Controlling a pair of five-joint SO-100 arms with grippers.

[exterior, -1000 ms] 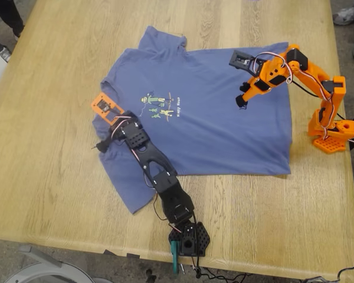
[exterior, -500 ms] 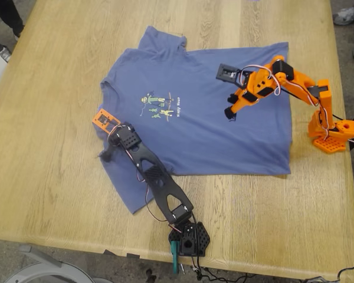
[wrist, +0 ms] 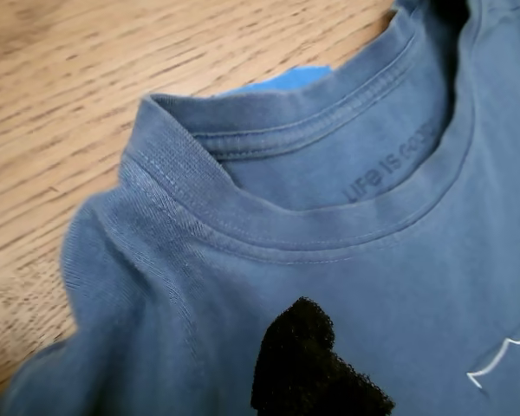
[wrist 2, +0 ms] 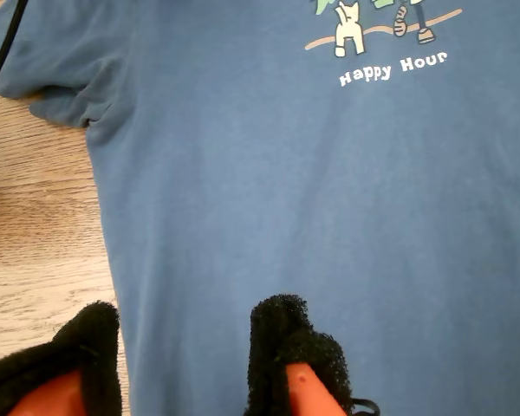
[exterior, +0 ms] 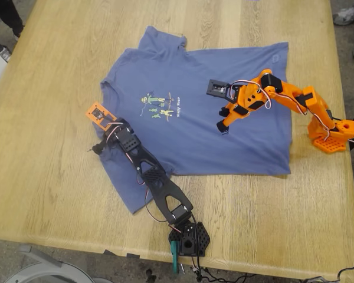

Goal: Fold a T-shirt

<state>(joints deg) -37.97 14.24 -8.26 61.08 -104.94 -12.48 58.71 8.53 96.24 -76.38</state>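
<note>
We see the slate-blue T-shirt (exterior: 194, 112) lying flat and face up on the tabletop (exterior: 59, 159), unfolded, both short sleeves spread. Its ribbed collar points toward the exterior view's left, and a small cartoon print with white "Happy Hour" lettering (wrist 2: 393, 69) marks the chest.

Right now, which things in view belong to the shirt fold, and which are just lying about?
Part of the job:
- T-shirt, spread flat on the table
- my first gripper, by the collar
- my second gripper, over the shirt's body

Lying about:
- a person's shoe, at the exterior view's upper right
- cables, at the table's near edge
</note>
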